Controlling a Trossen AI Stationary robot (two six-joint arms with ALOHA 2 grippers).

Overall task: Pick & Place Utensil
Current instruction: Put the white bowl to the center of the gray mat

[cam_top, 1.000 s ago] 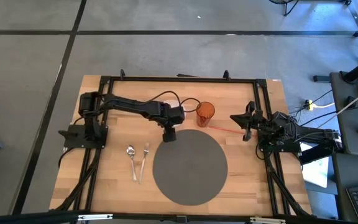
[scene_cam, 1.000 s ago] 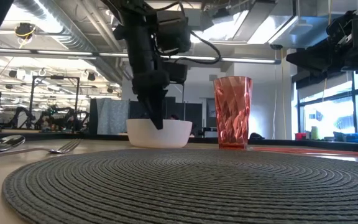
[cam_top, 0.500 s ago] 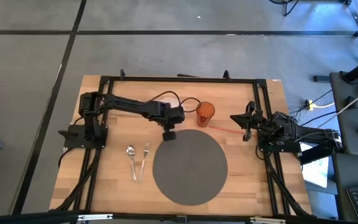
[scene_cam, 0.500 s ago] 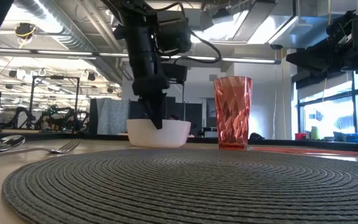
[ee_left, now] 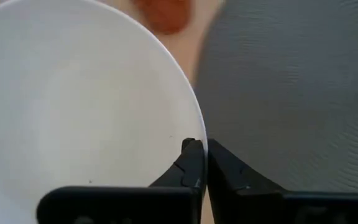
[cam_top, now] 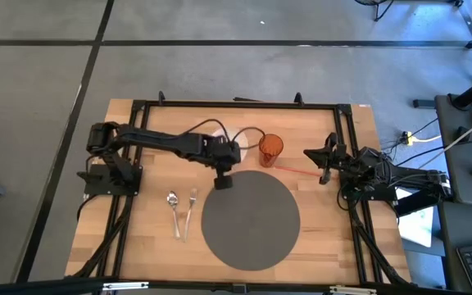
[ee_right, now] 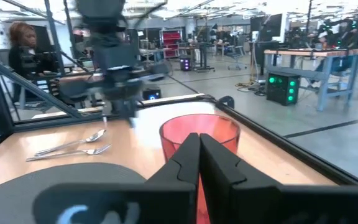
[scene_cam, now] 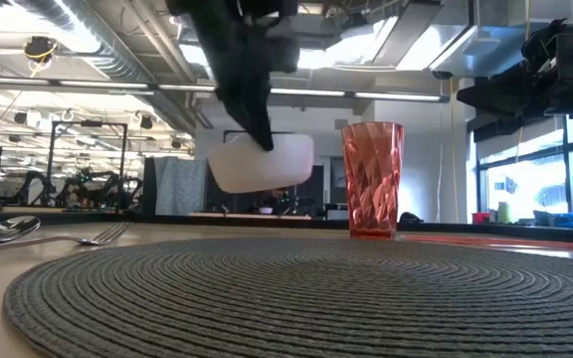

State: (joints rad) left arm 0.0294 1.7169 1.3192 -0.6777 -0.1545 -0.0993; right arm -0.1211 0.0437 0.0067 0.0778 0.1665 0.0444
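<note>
A white bowl (scene_cam: pixel 262 164) hangs above the table beside the red cup (scene_cam: pixel 372 179), with my left gripper (scene_cam: pixel 263 137) shut on its rim. In the high view that gripper (cam_top: pixel 222 177) stands at the far left edge of the round grey placemat (cam_top: pixel 250 217). A spoon (cam_top: pixel 173 211) and a fork (cam_top: pixel 191 209) lie flat on the wood, left of the placemat. My right gripper (cam_top: pixel 324 164) waits shut at the table's right side, pointing at the cup (ee_right: pixel 199 132). My left gripper pinches the bowl's rim (ee_left: pixel 197 134) on the side toward the placemat, one finger (ee_left: pixel 190 163) inside the bowl and one (ee_left: pixel 227 169) outside. The fingers come from above, pointing down. The bowl hangs below them, lifted clear of the table and tilted.
A thin red stick (cam_top: pixel 297 170) lies on the wood between the cup and my right gripper. A black frame (cam_top: pixel 236 105) runs around the table's edges. The placemat's top is bare.
My left gripper has gone up with the white bowl. The bowl, which stood on the table behind the placemat, now hangs clear of it and is tilted. The left arm's shoulder has swung toward the table's left edge.
</note>
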